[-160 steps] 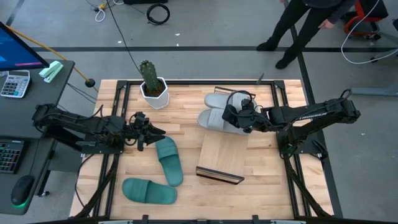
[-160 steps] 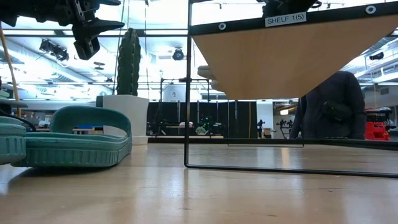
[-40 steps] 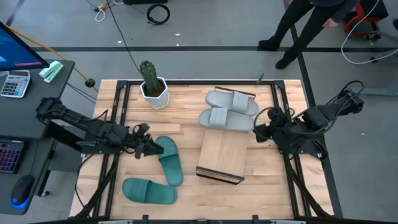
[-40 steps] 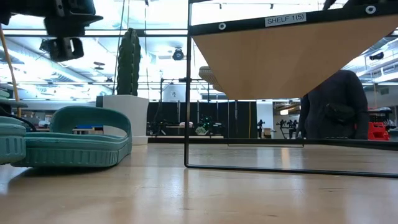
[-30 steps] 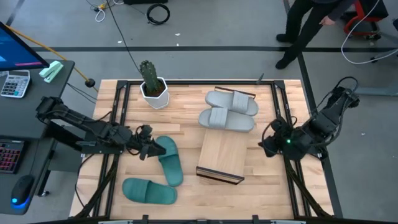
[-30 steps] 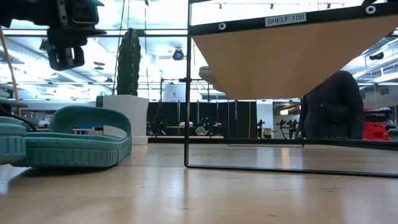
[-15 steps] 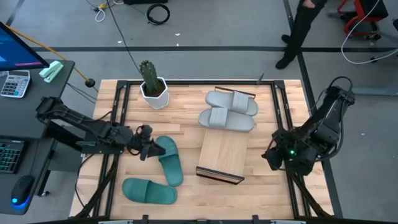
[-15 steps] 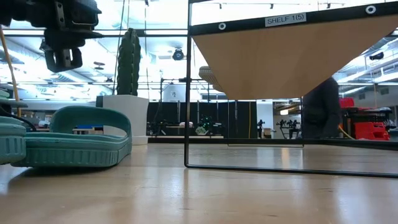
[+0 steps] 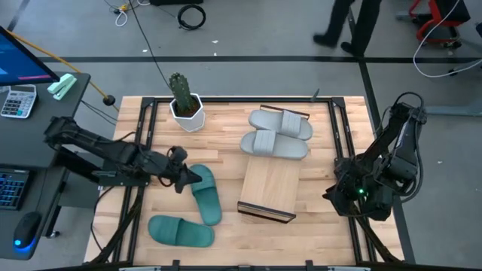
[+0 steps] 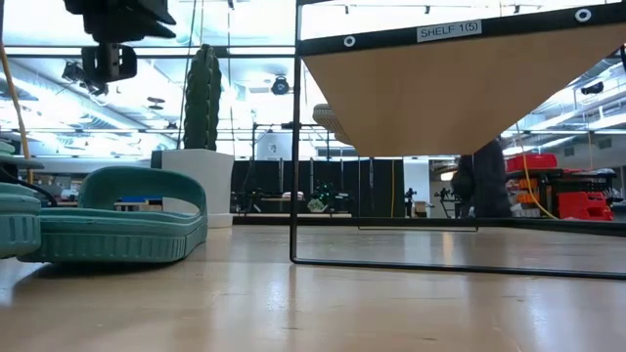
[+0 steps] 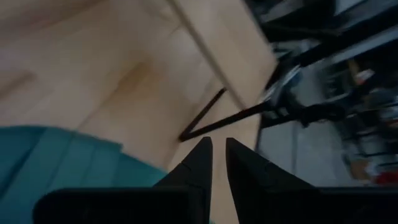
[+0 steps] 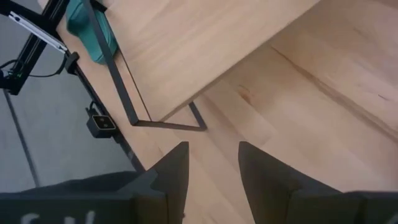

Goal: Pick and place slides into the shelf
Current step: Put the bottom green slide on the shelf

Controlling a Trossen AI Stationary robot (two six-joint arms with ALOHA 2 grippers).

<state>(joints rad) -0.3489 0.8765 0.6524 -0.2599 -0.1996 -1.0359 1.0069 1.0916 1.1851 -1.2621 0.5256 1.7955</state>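
Your left gripper (image 9: pixel 183 179) sat over the upper teal slide's (image 9: pixel 205 194) end near the counter's (image 9: pixel 226 128) left edge, fingers (image 11: pixel 198 163) nearly together, gripping nothing. Right gripper (image 12: pixel 209 163) waited by the right edge, fingers apart. The shelf (image 9: pixel 270 188) stood mid-counter, grey slides (image 9: pixel 275 132) on its far end.

4 slides lay on and around the shelf (image 9: pixel 268 188), a low rack with a light wooden plank top on a thin dark frame, set near the table's middle and turned slightly askew. 2 light grey slides (image 9: pixel 276 133) sat side by side, touching, on the shelf's far end. 2 teal slides lay to its left: 1 teal slide (image 9: pixel 205 194) ran roughly front to back, the other teal slide (image 9: pixel 180 231) lay crosswise near the front edge, just beside the 1st one's heel. All 4 rested soles down, straps up.
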